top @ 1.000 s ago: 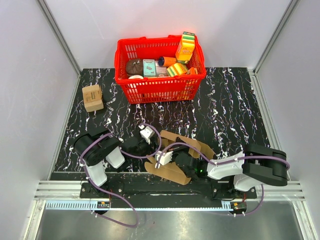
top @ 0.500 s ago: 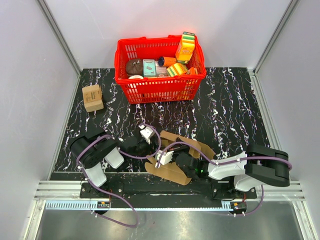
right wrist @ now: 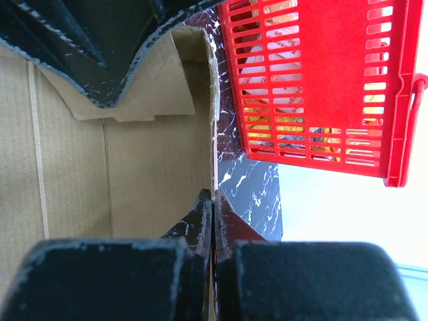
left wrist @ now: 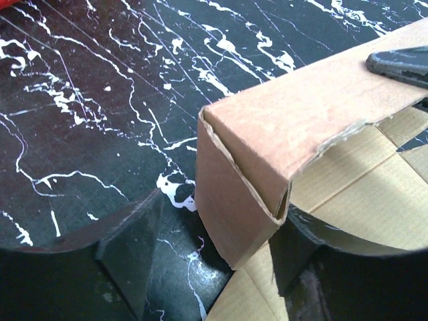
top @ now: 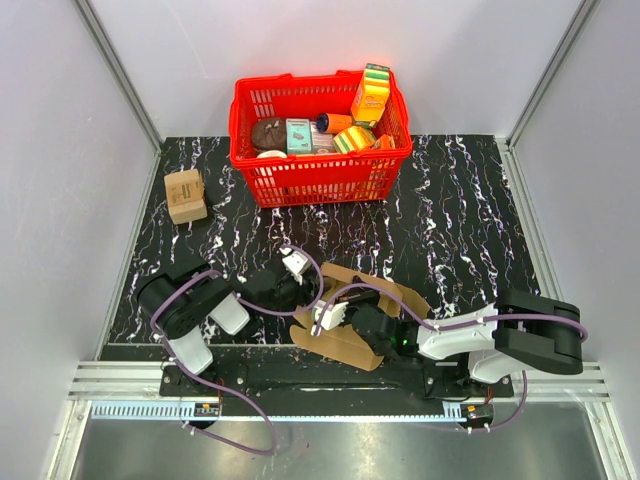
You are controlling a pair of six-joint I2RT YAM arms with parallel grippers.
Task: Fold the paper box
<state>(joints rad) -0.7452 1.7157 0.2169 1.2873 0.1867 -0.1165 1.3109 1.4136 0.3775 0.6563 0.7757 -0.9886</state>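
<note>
The paper box (top: 345,345) is plain brown cardboard, partly raised, lying at the near middle of the table between the two arms. In the left wrist view a folded corner of the paper box (left wrist: 267,140) stands up between my left gripper's (left wrist: 224,204) fingers. Those jaws are open and straddle the corner, with a gap on the left side. My left gripper (top: 300,283) meets the box's left end from the left. My right gripper (right wrist: 212,194) is shut on a thin upright wall of the paper box (right wrist: 134,167). From above, the right gripper (top: 322,318) sits over the box's left part.
A red basket (top: 320,175) with several colourful packages stands at the back centre; it also shows as the red basket (right wrist: 321,80) in the right wrist view. A small tan cube box (top: 185,195) sits at the back left. Metal rails run along the table's near edge.
My left gripper has pushed a little right onto the box corner and its jaws have narrowed. The right gripper holds the box wall as before.
</note>
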